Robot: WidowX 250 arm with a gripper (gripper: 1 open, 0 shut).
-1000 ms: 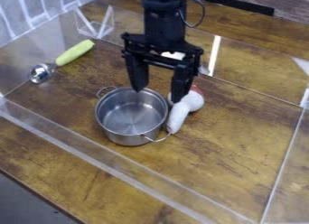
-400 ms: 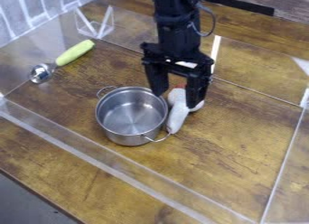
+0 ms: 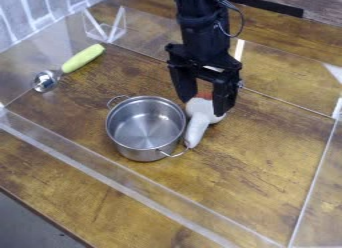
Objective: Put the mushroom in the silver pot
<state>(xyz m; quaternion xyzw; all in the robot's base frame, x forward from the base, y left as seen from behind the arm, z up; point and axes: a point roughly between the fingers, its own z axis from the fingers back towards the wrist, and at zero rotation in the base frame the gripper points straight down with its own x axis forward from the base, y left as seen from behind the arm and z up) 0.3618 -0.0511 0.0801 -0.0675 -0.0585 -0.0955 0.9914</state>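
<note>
Black arm (image 3: 198, 17) with two long dark fingers (image 3: 183, 88)

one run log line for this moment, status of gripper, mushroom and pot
gripper: open, straddling mushroom, no grip yet | white-stemmed red-capped toy mushroom: lying on table beside pot | round shiny steel pot: empty | step: pre-grasp

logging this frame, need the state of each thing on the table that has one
gripper: fingers open, pointing down, straddling the mushroom's cap end
mushroom: lying on the table beside the pot, not lifted
silver pot: upright, empty
metal scoop with yellow-green handle: lying flat, far left
</note>
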